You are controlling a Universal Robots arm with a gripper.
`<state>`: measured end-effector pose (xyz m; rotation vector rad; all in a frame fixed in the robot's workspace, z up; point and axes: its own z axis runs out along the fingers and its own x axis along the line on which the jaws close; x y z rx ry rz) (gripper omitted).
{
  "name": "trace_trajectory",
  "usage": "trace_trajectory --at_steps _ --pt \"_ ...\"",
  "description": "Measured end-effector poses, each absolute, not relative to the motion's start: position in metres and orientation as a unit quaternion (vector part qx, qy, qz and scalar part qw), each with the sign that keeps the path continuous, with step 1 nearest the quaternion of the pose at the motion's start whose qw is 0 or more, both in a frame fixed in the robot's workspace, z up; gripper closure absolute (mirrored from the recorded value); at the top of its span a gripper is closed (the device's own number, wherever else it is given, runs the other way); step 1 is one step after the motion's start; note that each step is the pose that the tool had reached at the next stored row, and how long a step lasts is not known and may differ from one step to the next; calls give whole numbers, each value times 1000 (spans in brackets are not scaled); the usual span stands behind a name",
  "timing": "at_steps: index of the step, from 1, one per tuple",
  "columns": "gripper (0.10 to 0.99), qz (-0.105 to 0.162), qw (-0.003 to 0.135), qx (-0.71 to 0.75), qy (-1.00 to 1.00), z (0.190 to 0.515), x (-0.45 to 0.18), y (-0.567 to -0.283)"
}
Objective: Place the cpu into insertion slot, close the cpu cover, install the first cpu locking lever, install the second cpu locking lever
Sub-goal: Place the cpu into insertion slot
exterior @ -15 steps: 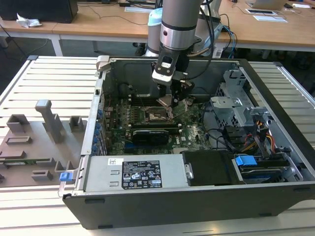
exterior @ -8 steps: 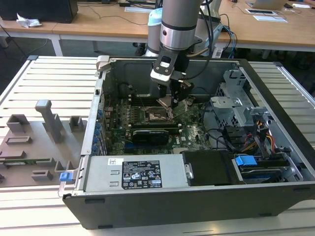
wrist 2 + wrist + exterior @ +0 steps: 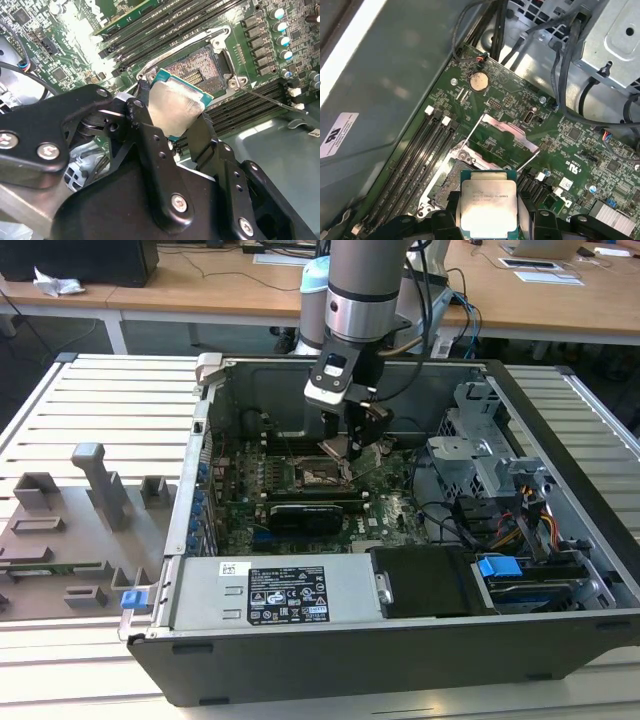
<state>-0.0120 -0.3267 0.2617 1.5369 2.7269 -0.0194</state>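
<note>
The end effector is gripping the cpu by its edges, holding it over the uncovered insertion slot.

Robotics lab, bench-test setup. Slatted metal surface carrying an opened PC case, grey jig blocks alongside, robot arm reaching in. Long wooden surfaces behind with papers and cables.

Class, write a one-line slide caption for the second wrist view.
Black gripper holds the silver-topped square cpu, tilted, over the open, silver-framed insertion slot.
</note>
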Motion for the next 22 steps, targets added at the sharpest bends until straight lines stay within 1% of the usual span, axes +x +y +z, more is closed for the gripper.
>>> trace_trajectory --at_steps 22 --pt "545 -7 5 582 813 261 -12 -327"
